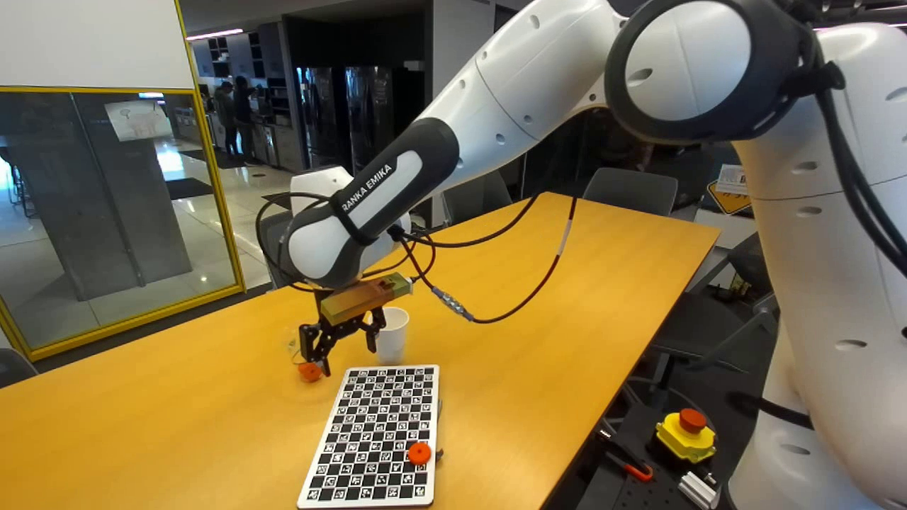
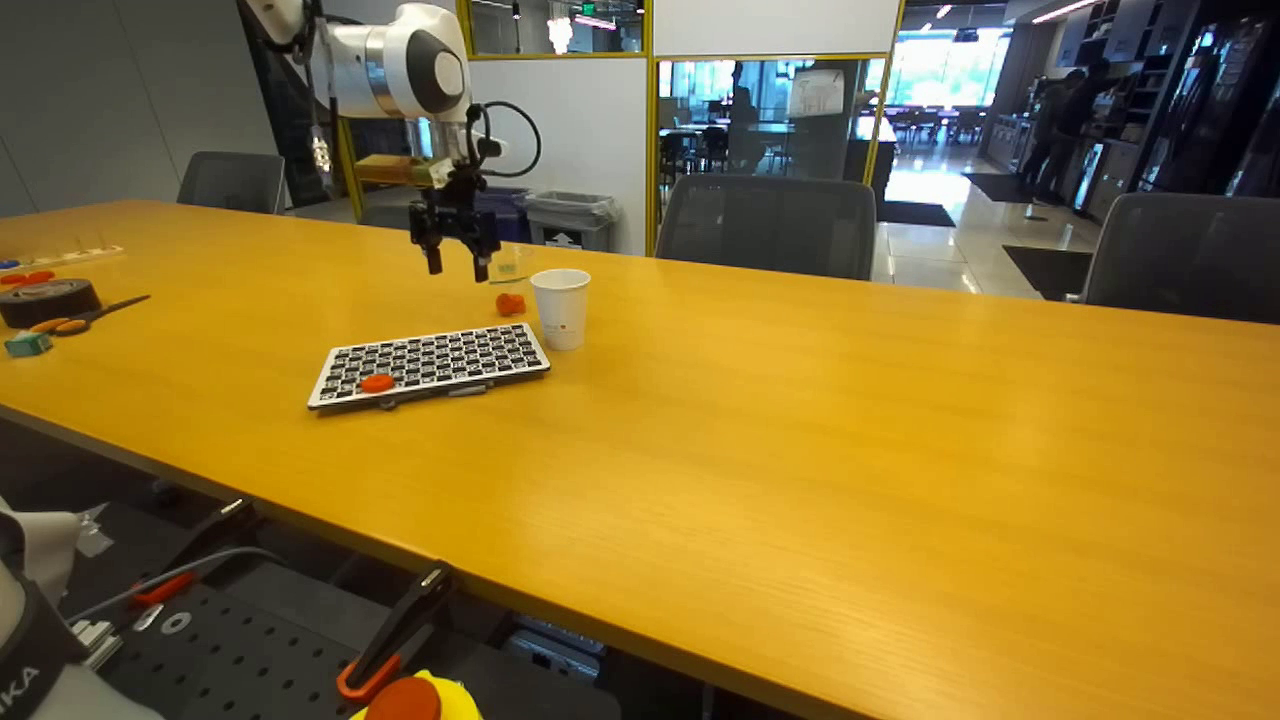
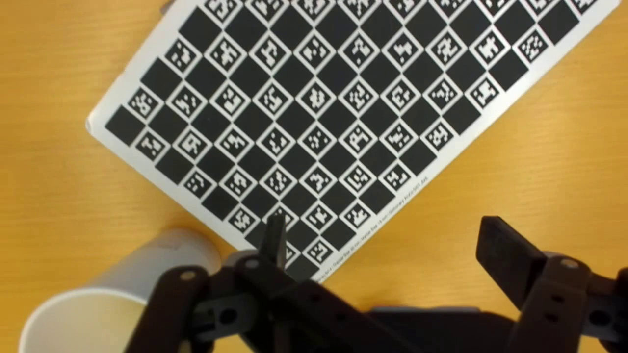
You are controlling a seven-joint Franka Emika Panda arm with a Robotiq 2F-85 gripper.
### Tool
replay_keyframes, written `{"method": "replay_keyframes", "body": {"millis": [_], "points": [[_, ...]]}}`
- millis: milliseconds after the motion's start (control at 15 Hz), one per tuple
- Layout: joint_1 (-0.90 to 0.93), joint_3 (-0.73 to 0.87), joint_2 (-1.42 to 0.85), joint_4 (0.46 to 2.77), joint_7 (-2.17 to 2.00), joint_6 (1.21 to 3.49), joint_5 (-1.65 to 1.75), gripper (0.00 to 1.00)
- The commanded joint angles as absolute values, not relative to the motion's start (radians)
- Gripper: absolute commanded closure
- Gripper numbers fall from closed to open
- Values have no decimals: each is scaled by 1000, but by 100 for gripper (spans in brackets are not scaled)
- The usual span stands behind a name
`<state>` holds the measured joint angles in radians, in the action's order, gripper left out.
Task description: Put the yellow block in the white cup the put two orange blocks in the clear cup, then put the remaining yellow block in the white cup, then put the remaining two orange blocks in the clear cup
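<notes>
My gripper [image 1: 349, 360] hangs open above the table, nothing between its fingers, near both cups. In the wrist view the gripper [image 3: 385, 240] spans a board corner and bare wood. The white cup [image 2: 562, 310] stands upright at the board's far end; in the wrist view the white cup [image 3: 167, 257] is lower left, its floor hidden. The clear cup [image 2: 510, 263] stands beyond, partly behind my fingers in an exterior view. Orange [image 2: 510, 304] shows at its base, seemingly inside; the count is unclear. A round orange block [image 1: 419, 453] lies on the board. Yellow blocks are out of view.
The checkered board [image 1: 375, 418] lies flat between the arm's base and the cups. Farther along the table are a black tape roll [image 2: 48, 302], scissors [image 2: 80, 325], a green block [image 2: 28, 344], orange-red pieces [image 2: 40, 277] and a pegged strip [image 2: 80, 257].
</notes>
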<state>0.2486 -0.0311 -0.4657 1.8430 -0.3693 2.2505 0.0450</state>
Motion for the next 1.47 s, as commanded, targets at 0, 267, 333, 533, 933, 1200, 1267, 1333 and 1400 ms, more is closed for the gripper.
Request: {"method": "replay_keyframes", "body": {"millis": [0, 267, 333, 533, 933, 1200, 1267, 1333, 1400], "points": [[238, -48, -315, 2092, -401, 2344, 15, 0], [232, -61, -225, 2307, -416, 2450, -13, 0], [233, -64, -211, 2344, -416, 2471, -18, 0], [241, -76, -187, 2438, -430, 2538, -10, 0], [243, -110, -173, 2495, -446, 2591, -24, 0], [240, -126, -180, 2512, -434, 2643, -59, 0], [244, -126, -186, 2512, -441, 2655, -54, 0], [246, -126, -186, 2515, -444, 2662, -51, 0], [248, -125, -187, 2515, -448, 2667, -45, 0]]}}
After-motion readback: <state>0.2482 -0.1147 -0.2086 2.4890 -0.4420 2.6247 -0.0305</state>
